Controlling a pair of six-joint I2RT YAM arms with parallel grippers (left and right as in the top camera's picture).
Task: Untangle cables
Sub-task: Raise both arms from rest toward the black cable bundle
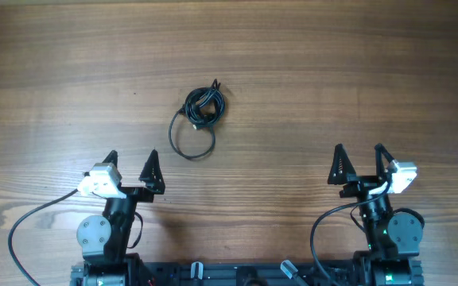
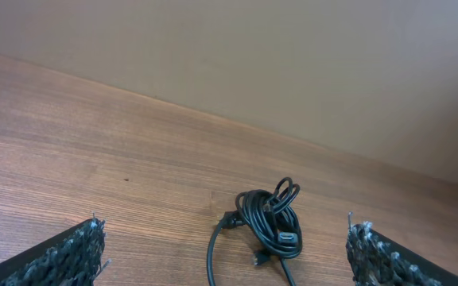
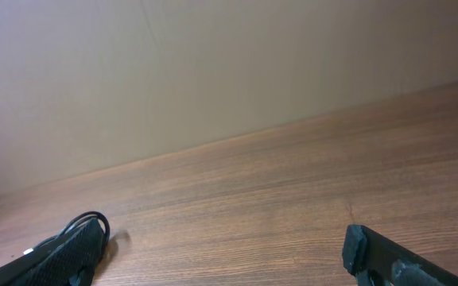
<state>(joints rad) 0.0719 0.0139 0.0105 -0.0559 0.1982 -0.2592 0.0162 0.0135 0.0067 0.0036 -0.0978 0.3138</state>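
Observation:
The cables lie as a small black knotted bundle with one loose loop toward me, on the wooden table left of centre. In the left wrist view the bundle shows a plug end, lying ahead of and between my fingers. My left gripper is open and empty, short of the bundle. My right gripper is open and empty, far to the right of the bundle. In the right wrist view a bit of cable peeks out behind my left finger.
The wooden table fills the overhead view. A plain beige wall rises behind the table's far edge. Thick black wires run from the arm bases at the near edge.

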